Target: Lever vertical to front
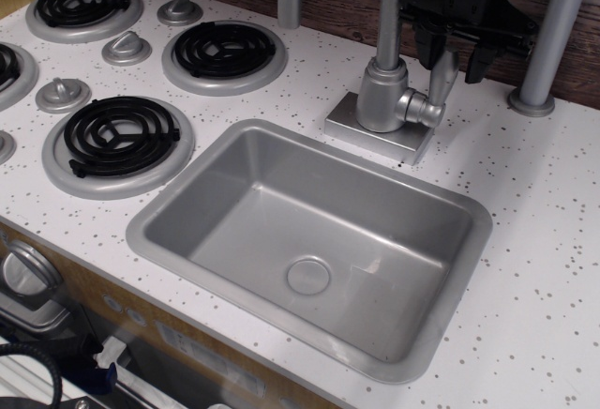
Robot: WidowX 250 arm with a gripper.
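Only one view is given, looking down across the bench (553,240) from its front edge.

The lever (441,79) stands upright toward the back edge of the bench, right of the middle, on its short stub off the faucet body (382,98). The black tool (457,57) hangs over it from above; its two dark fingers (429,48) sit either side of the paddle's top with daylight around them, so the tool reads as released and straddling the handle, not clamped on it. Whether a finger touches the paddle I cannot tell.

To do this step well, my judgement is that the tool should drop a little lower, so the fingers bracket more of the paddle, then either pinch lightly or simply push with the rear finger. The lever turns about the stub, so the tool ought to follow an arc toward the front edge, sinking as it travels, not a straight horizontal pull that would slip off the tip. The spout (389,6) rises close on the left, and the grey post (553,34) stands near the back right corner; the wrist needs to keep clear of both.

The sink basin (187,207), set into the bench in front of the faucet, holds nothing but its round drain (308,275).
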